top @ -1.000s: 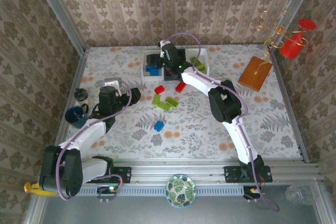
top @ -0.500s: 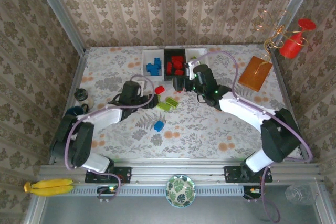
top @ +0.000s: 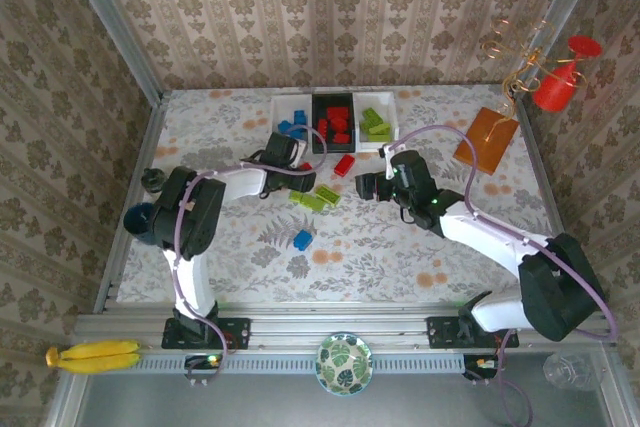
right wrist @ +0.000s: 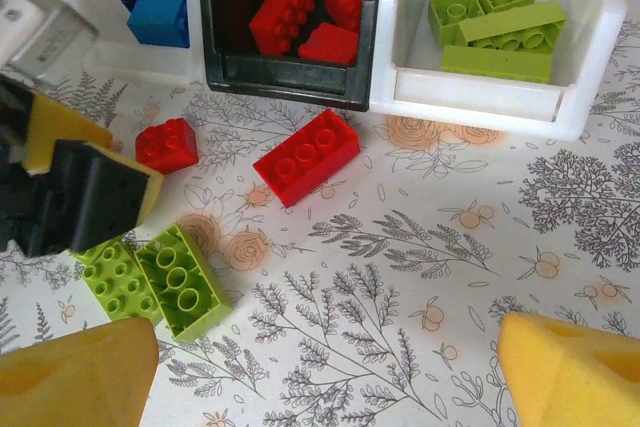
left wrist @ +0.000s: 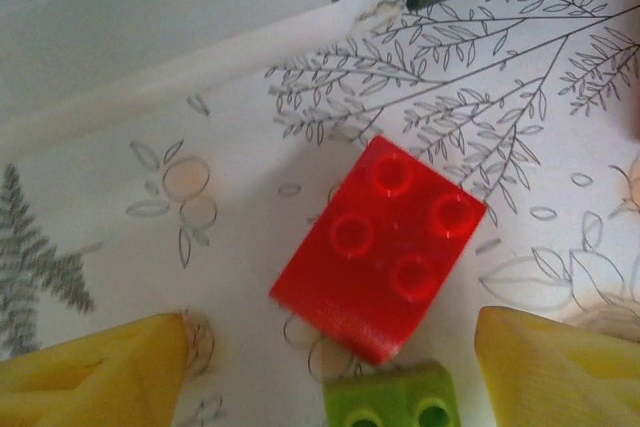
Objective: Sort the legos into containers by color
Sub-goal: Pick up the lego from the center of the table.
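The three containers stand in a row at the table's far side. The left white tray [top: 288, 113] holds blue legos, the black tray [top: 333, 123] red ones, and the right white tray [top: 376, 119] lime ones. My left gripper [left wrist: 330, 372] is open, its yellow pads on either side of a small red brick [left wrist: 380, 247] lying flat on the table, without touching it. A lime brick [left wrist: 395, 399] lies just in front of that brick. My right gripper [right wrist: 320, 387] hangs open over bare table. Ahead of it are a long red brick [right wrist: 306, 157] and two lime bricks [right wrist: 160, 282]. A blue brick [top: 303, 239] lies nearer the bases.
An orange board [top: 486, 139] and a red goblet [top: 556, 82] on a wire stand are at the far right. A dark blue cup [top: 141, 222] sits by the left wall. The two arms' grippers are close together in front of the trays.
My left gripper has swung from the left side across to the small red brick, and its jaws have narrowed. My right gripper has pulled back from over the trays toward the near right.
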Motion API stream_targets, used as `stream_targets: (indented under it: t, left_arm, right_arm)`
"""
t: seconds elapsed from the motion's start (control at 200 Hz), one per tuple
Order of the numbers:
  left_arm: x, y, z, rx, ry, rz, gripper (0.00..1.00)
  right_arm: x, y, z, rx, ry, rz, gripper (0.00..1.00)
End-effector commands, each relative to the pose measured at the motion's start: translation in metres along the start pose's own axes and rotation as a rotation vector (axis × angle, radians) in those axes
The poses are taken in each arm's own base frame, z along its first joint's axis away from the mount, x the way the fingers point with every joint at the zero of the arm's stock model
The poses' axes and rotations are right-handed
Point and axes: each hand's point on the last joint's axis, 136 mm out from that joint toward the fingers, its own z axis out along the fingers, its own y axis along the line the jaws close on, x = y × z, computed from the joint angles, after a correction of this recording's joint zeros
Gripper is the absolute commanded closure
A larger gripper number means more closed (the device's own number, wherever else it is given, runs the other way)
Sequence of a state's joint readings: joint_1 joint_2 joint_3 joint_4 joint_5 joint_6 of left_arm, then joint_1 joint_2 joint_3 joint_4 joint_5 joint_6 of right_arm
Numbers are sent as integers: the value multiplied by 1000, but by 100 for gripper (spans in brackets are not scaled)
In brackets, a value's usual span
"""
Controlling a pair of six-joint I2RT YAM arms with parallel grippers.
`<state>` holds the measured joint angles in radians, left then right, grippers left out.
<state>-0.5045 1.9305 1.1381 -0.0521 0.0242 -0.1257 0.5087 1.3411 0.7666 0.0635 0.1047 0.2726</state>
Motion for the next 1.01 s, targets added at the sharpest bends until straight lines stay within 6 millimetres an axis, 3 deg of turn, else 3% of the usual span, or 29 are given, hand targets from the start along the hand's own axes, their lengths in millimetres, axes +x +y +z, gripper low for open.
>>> stream_targets:
  t: [0.0, 0.18, 0.35, 0.615, 0.735, 0.87, 1.0]
  left_arm:
    - [1, -2, 7, -5, 48, 59, 26]
    - [-5, -11, 21, 32, 71, 71, 35]
    - [-7, -19, 28, 61, 85, 84, 50]
    - [-9, -32, 13, 84, 53, 89, 68]
    - [-30, -41, -8, 118, -35, 81, 71]
    - [-69, -55, -35, 182, -171, 63, 71]
    - [-103, -58, -44, 190, -259, 67, 71]
  right_arm:
    - [-11, -3, -8, -1, -55, 28, 11]
    - [-13, -8, -16, 2, -75, 41, 10]
    - [-13, -10, -17, 5, -80, 49, 10]
    - [-12, -13, -16, 13, -77, 54, 10]
    - [-12, -14, -15, 16, -77, 56, 10]
    - [-11, -17, -17, 27, -84, 59, 10]
    - [-10, -19, -17, 33, -91, 61, 10]
